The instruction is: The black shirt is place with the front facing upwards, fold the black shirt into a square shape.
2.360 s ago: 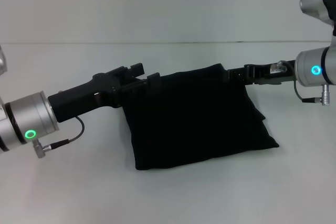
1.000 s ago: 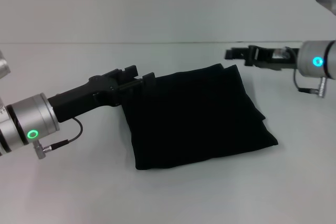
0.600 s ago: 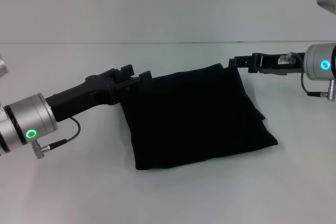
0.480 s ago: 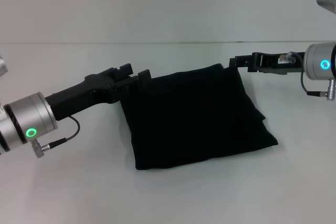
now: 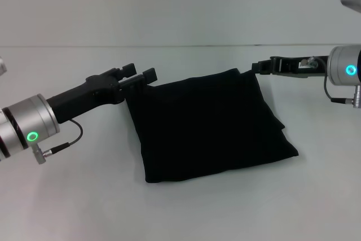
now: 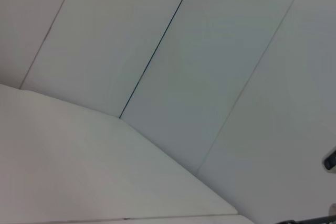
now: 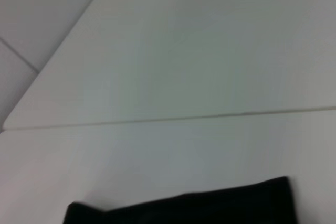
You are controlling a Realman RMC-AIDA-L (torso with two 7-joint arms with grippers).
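The black shirt (image 5: 208,125) lies folded into a rough square in the middle of the white table (image 5: 84,196). Its lettering and neck label are hidden in the fold. My left gripper (image 5: 139,73) is open and empty. It hovers just off the shirt's far left corner, not touching it. My right gripper (image 5: 258,67) hangs just beyond the shirt's far right corner and holds nothing. The right wrist view shows the shirt's far edge (image 7: 184,208). The left wrist view shows only table and wall.
A pale wall (image 5: 180,4) rises behind the table's far edge. Bare white tabletop lies around the shirt on all sides.
My left gripper has drawn back to the left. My right gripper left the far right corner, rose, then settled beside it. The shirt stays flat.
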